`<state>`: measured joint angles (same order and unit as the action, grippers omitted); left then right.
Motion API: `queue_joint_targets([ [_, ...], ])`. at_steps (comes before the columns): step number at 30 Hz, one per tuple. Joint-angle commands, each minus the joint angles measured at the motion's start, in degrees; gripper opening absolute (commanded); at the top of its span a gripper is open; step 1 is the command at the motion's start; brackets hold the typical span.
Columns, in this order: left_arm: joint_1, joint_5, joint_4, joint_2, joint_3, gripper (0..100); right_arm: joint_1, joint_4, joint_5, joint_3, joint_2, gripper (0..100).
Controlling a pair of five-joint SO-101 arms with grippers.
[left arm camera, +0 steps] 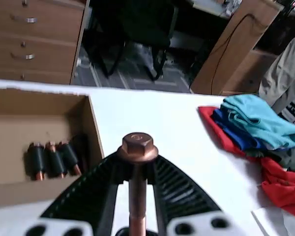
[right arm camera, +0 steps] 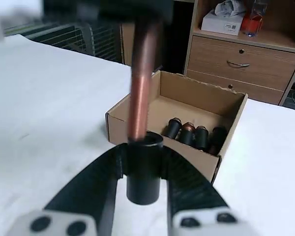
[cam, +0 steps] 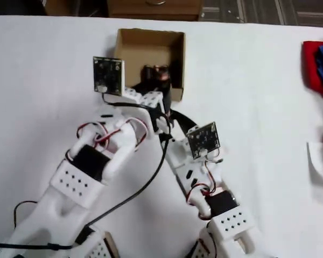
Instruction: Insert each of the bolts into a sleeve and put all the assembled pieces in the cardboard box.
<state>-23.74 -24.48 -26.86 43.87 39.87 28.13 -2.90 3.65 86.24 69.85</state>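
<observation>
Bolt [left arm camera: 137,191] clamped in left gripper [left arm camera: 137,166], both fingers closed on the shaft right under the hex head. Head up, shaft pointing straight down. Right gripper [right arm camera: 143,160] closed around a black sleeve [right arm camera: 143,174], upright, open end up. Bolt's lower end sits at the sleeve mouth, lined up with the bore; can't tell how far in it is.

Both parts are over the table [cam: 258,107], just in front of the cardboard box [right arm camera: 132,123], near its front wall. From overhead the two arms meet at that spot, left arm [cam: 97,156] from the left and right arm [cam: 220,207] from the right. Their black fingers cross beside the box's near corner.

Box is open on top and sits toward the table's far edge. Inside is a row of finished pieces [right arm camera: 189,132]: black sleeves with copper ends showing, lying side by side and touching, close to one wall. At least three, maybe a fourth in shadow.

Pile of folded cloths [left arm camera: 255,123], teal, blue and red, on the table well off to the right of the box. Wooden drawer units [left arm camera: 29,39] stand on the floor beyond the table.
</observation>
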Motion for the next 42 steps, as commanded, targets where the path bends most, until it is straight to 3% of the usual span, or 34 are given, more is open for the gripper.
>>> queue_joint_targets([
  [1,-0.2,4.0,0.4,-0.2,-4.3,3,0.6,1.0,0.4,-0.6,1.8,2.4],
  [8,-0.4,6.7,7.6,-0.2,2.0,3,0.7,1.0,0.4,-0.8,1.9,2.4],
  [25,-0.5,6.2,7.4,0.3,10.7,3,0.3,1.4,0.4,-1.0,1.9,2.4],
  [33,-0.2,6.6,-2.3,0.5,11.0,3,0.2,1.0,0.4,-3.1,1.9,2.4],
  [39,0.1,6.3,-13.1,5.9,6.1,24,0.2,0.9,0.4,-2.9,1.5,2.4],
  [42,1.8,6.3,-20.4,9.1,4.3,28,0.2,0.9,0.4,-2.9,1.5,2.4],
])
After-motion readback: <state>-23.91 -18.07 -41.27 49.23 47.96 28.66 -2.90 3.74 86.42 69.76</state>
